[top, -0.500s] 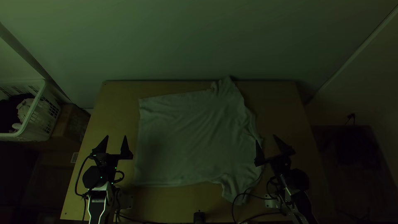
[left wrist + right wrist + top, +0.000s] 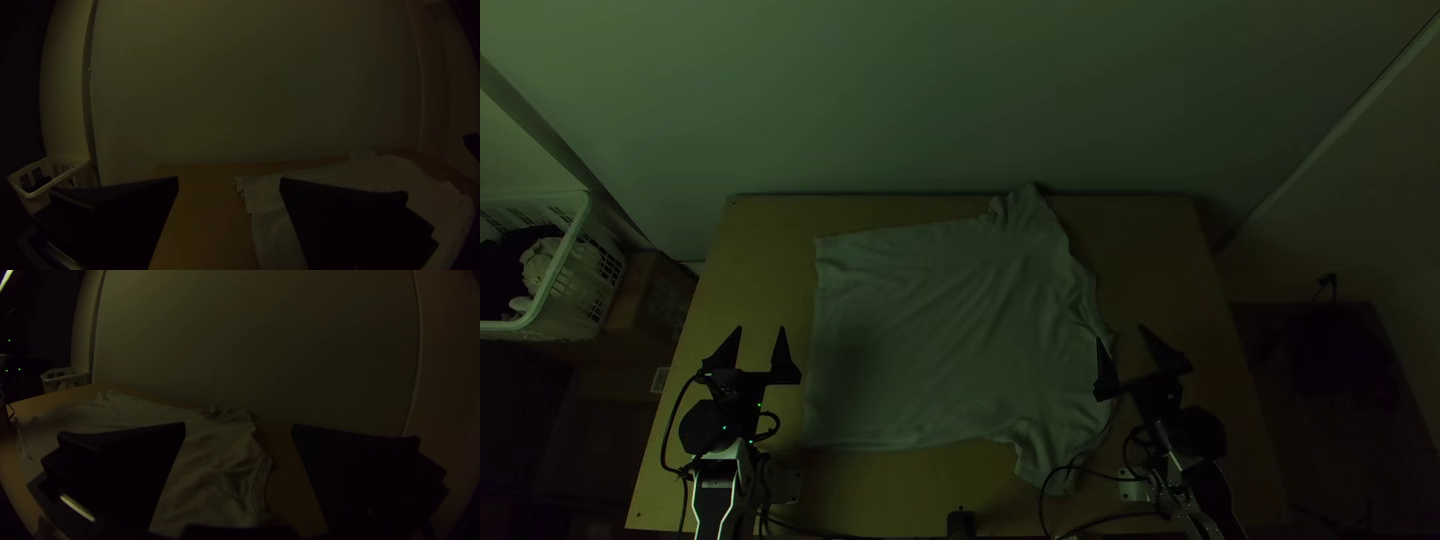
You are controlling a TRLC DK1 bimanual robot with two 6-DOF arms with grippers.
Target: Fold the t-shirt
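Left gripper (image 2: 761,328), one: released, two flat black fingers standing wide apart, just beside the t-shirt's hem side. Right gripper (image 2: 1120,332), one: likewise released, fingers well parted, at the neck side; in the top view one finger overlaps the cloth's edge, whether touching cannot be told. T-shirt (image 2: 930,330), one, pale: between the two grippers, spread out and lightly wrinkled, hem towards the left gripper, neckline towards the right. Near sleeve (image 2: 1050,460), one: on the base side of the right gripper's fingertips, somewhat rumpled. Black cable (image 2: 1041,505), looped: beside that sleeve, running to the right arm. Small black object (image 2: 961,524), one: at the table's near edge, between the grippers from side to side and closer to the bases than either. Far sleeve (image 2: 1028,210), one: well beyond the right gripper, bunched a little at its inner side, reaching the table's far edge. Table (image 2: 760,260), light wood: under the shirt and extending past both grippers. Brown box (image 2: 655,300), one: off the table, outward of the left gripper. Basket (image 2: 565,265), white, slatted: farther out past the box, containing dark and pale cloth. Wall (image 2: 960,90), plain: beyond the table, farthest from both grippers.
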